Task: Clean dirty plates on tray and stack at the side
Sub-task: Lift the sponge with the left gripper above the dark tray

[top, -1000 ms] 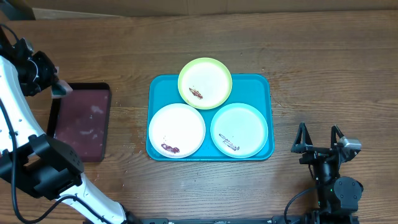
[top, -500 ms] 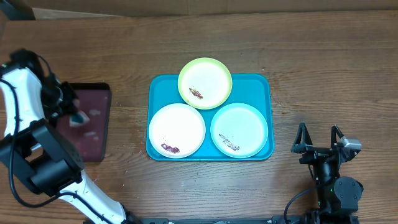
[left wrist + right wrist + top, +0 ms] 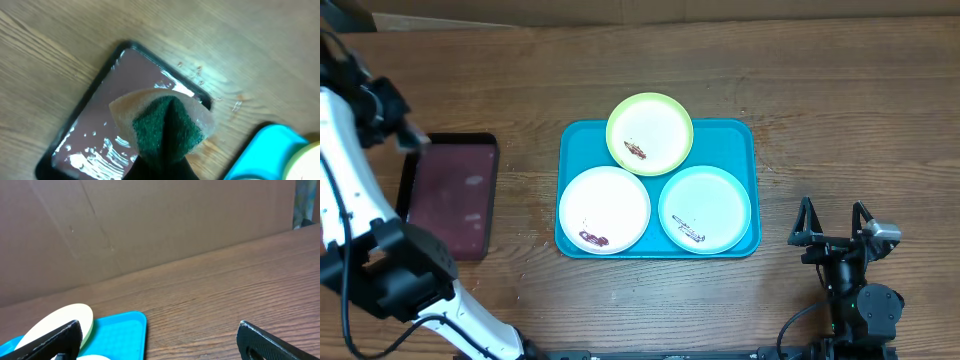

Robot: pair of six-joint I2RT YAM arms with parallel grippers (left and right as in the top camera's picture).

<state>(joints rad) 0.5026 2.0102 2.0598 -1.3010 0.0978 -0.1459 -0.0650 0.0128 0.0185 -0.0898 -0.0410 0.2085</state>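
Plates, three of them, sit on the turquoise tray point(image 3: 744, 138) in the middle of the desk point(image 3: 840, 100). The yellow-green plate point(image 3: 650, 128) is at the far edge, overlapping the rim there. The white plate point(image 3: 605, 200) fills the near-left part and the mint plate point(image 3: 710, 200) the near-right part. The three touch or nearly touch one another. Each carries a brown smear: near the centre on the yellow-green one, and at the near edge on the other two.

Well to the left lies a maroon tray point(image 3: 450, 195) with a black rim, its surface wet and glinting in the left wrist view. The left claw point(image 3: 408, 136) hangs over its far-left corner, clamped on a folded sponge point(image 3: 165, 120). The sponge's green scouring face is turned inward and its tan face outward, and it is clear of the tray surface.

The right claw point(image 3: 835, 222) is parked at the near-right of the desk, apart from the turquoise tray. Its fingers are spread wide and nothing is between them; the right wrist view shows one dark fingertip point(image 3: 50, 340) at each lower corner
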